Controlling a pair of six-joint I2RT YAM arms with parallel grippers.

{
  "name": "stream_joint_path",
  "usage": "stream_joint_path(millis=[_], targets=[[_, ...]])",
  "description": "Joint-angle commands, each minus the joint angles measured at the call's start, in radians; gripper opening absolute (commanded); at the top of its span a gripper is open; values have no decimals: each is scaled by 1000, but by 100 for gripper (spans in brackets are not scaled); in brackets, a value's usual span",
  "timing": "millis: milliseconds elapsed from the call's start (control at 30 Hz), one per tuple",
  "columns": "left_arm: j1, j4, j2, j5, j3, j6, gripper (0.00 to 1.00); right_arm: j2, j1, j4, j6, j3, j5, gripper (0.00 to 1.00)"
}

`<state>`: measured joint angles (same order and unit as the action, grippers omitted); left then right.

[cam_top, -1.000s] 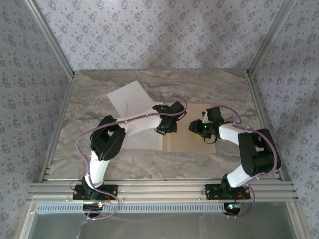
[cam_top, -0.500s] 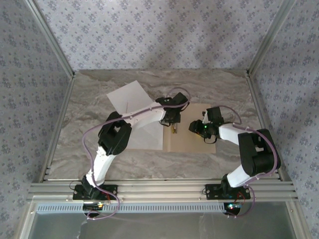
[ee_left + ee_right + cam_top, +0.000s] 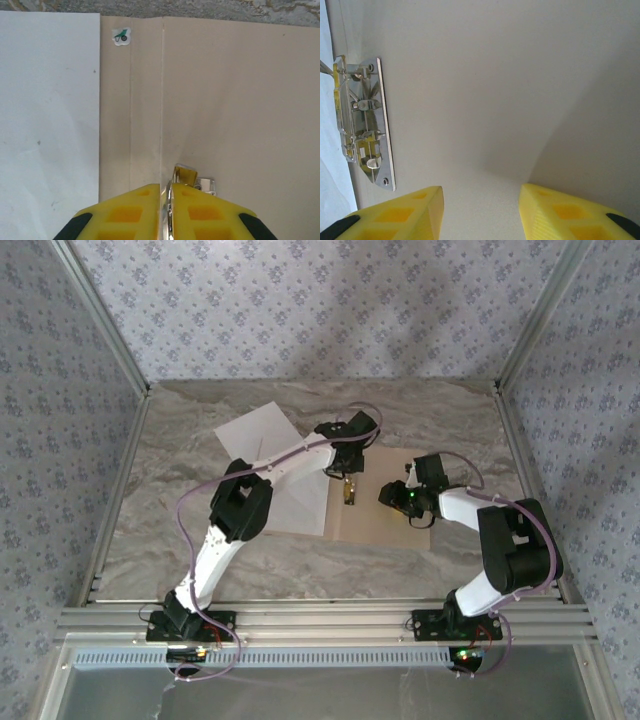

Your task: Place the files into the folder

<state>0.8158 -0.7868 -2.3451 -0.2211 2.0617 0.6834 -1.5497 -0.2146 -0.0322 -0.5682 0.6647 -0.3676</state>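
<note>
The left claw (image 3: pixel 165 186) is drawn narrow, with the thin metal lever of the clip (image 3: pixel 205 184) pinched between its yellow fingers at the spine of the folder (image 3: pixel 240 100). The right claw (image 3: pixel 480 192) is held partly open over the bare right half of the folder, with nothing gripped. The folder is laid open on the counter (image 3: pixel 430 415). The first file (image 3: pixel 50 125) is spread just left of the spine. The second file (image 3: pixel 255 435) is seen farther back on the counter, tilted.

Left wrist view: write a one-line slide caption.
Left fingers pinched on the metal clip at the open folder spine, a white sheet lying left of it.
</note>
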Motion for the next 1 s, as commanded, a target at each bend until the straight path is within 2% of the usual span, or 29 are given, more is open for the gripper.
stream_joint_path(millis=[0, 267, 500, 600, 733, 967], targets=[[-16, -45, 96, -13, 10, -27, 17, -30, 4, -119, 26, -4, 53, 46], [-84, -15, 307, -28, -194, -21, 26, -63, 62, -159, 11, 20, -2, 47], [-207, 68, 477, 4, -440, -8, 39, -76, 136, -207, 10, 60, -34, 47], [-261, 102, 527, 20, -541, -3, 41, -67, 152, -237, 7, 80, -23, 48], [-350, 209, 571, 99, -692, 19, 42, -53, 180, -250, 8, 92, -28, 48], [-429, 338, 554, 223, -828, 48, 37, -1, 203, -290, 13, 119, -52, 50]])
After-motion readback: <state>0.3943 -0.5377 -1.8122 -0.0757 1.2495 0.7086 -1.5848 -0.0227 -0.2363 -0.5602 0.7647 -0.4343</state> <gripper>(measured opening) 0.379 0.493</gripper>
